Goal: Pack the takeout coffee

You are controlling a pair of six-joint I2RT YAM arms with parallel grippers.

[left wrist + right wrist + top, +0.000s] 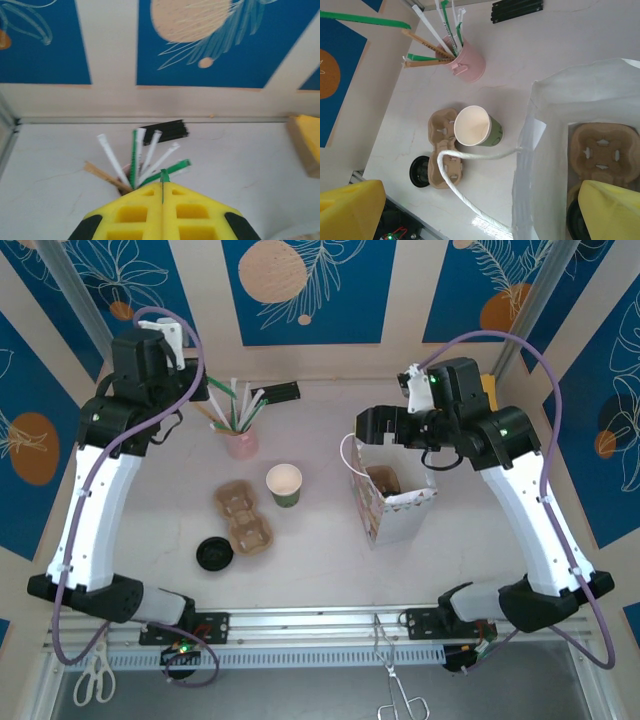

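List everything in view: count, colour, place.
white paper bag with rope handle: one, right of centre
brown cardboard cup carriers: two, one in bag, one on table
green paper cup: one, upright beside table carrier
round black lid: one, near that carrier
pink cup: one, back left, holding white, green, wooden straws
black bundle: one, by back wall
scissors, tongs: one each, front ledge
left fingers: yellow, shut on green straw
right fingers: yellow, spread above bag

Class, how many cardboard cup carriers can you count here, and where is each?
2. One carrier lies on the table beside the paper cup; the other sits inside the white bag. Any beneath it would be hidden.
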